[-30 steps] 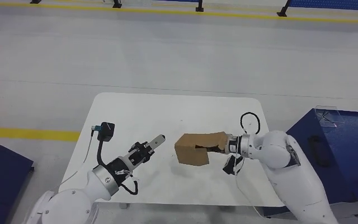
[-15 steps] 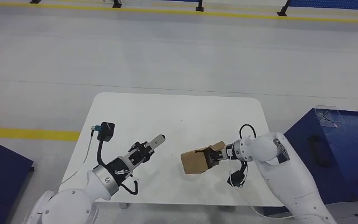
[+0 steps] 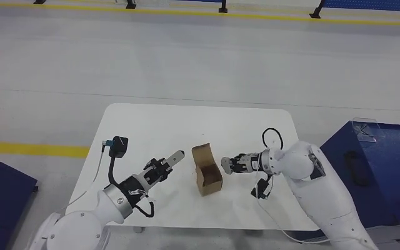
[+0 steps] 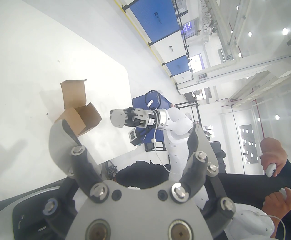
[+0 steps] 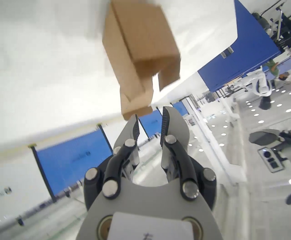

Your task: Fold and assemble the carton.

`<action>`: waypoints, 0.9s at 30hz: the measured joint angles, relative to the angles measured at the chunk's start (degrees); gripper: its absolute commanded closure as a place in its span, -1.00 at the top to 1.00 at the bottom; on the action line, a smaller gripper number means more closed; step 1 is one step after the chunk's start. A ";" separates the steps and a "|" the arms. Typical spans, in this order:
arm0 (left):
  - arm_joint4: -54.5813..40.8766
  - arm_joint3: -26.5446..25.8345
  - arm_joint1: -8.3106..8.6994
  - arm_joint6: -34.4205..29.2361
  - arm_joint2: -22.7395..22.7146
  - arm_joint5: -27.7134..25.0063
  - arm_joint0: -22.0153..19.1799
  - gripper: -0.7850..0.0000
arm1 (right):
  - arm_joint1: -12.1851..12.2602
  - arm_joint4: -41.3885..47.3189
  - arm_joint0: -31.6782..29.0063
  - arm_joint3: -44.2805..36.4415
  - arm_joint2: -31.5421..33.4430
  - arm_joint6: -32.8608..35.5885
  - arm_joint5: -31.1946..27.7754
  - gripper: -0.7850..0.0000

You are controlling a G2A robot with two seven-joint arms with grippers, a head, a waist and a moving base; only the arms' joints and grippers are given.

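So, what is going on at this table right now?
A partly folded carton stands on the white table between the two arms, with one end open. The right gripper is close beside it, jaws slightly apart, holding nothing. The left gripper is on the other side, jaws open, also clear of it.

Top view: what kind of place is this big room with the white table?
Probably a factory hall or robot test lab: a wide grey floor with yellow lines, blue partition panels, and rows of high ceiling lights.
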 measured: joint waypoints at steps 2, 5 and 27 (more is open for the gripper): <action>0.00 0.00 0.00 0.00 0.00 0.00 0.00 1.00 | 0.61 -4.50 -1.29 -0.95 2.79 7.25 11.82 -1.00; 0.00 0.00 0.00 0.00 0.00 0.00 0.00 1.00 | 1.22 -10.70 -2.60 2.06 6.22 17.12 26.32 -1.00; 0.00 0.00 0.00 0.00 0.00 0.00 0.00 1.00 | 6.89 -110.28 -1.49 13.05 -0.95 118.92 7.26 0.95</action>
